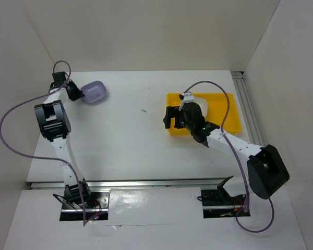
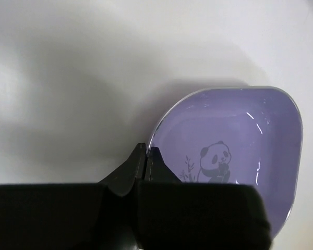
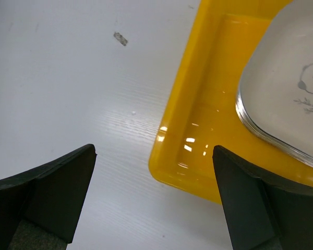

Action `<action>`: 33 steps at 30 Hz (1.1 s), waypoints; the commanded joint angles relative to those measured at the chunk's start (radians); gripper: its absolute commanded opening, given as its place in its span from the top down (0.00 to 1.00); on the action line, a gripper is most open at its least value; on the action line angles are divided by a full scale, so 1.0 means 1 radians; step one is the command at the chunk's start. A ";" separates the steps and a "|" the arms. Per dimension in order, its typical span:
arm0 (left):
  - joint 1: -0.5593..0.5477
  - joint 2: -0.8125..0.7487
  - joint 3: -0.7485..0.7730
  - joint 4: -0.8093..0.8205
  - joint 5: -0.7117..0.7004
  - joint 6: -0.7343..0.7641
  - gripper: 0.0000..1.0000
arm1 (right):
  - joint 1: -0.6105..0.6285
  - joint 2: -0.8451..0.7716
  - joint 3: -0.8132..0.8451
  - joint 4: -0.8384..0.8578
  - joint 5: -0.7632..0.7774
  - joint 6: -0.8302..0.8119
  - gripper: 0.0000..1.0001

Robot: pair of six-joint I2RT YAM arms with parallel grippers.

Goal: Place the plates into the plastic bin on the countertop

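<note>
The lavender plate [image 1: 94,92] lay in the upper left of the overhead view, on the countertop [image 1: 135,140] and well apart from the plastic bin [image 1: 235,125]. The left gripper [image 1: 75,92] met the plate at its left edge. In the left wrist view the plate [image 2: 235,146] filled the lower right, and the left gripper [image 2: 146,156] had its jaws drawn almost together, pinching the plate's near-left rim. A soft shadow spread over the surface to the plate's left. A cream plate [image 1: 201,107] sat inside the bright yellow bin in the upper right of the overhead view. The right gripper [image 1: 173,117] hung over the bin's left end. In the right wrist view its jaws [image 3: 154,151] stood wide and held nothing. The bin's corner [image 3: 198,104] lay between them, with the cream plate [image 3: 287,88] at the right edge. Each plate bore a small grey print of a panda with bamboo stalks. The countertop was flat, matte and white, with one small dark speck [image 1: 144,110] near its middle. Plain white walls [image 1: 146,31] enclosed it at the back and both sides. A metal rail [image 1: 248,104] ran along its right edge. Purple cables [image 1: 10,140] looped from both arms.
</note>
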 commanded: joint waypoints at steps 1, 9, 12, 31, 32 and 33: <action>-0.062 -0.249 -0.297 0.080 0.098 0.193 1.00 | 0.031 0.071 0.134 0.103 -0.066 0.043 0.00; -0.237 -0.788 -0.841 0.269 0.009 0.512 1.00 | 0.118 0.319 0.472 0.015 -0.082 0.037 0.00; -0.301 -0.909 -0.940 0.280 -0.054 0.535 1.00 | 0.164 0.382 0.540 0.015 -0.108 0.060 0.00; -0.446 -1.169 -0.965 0.144 -0.048 0.422 1.00 | 0.266 0.532 0.523 0.074 0.056 0.220 0.86; -0.455 -1.169 -0.965 0.131 -0.048 0.422 1.00 | 0.266 0.522 0.523 0.060 0.075 0.232 1.00; -0.455 -1.178 -0.951 0.116 -0.025 0.422 0.96 | 0.266 0.522 0.523 0.035 0.107 0.232 1.00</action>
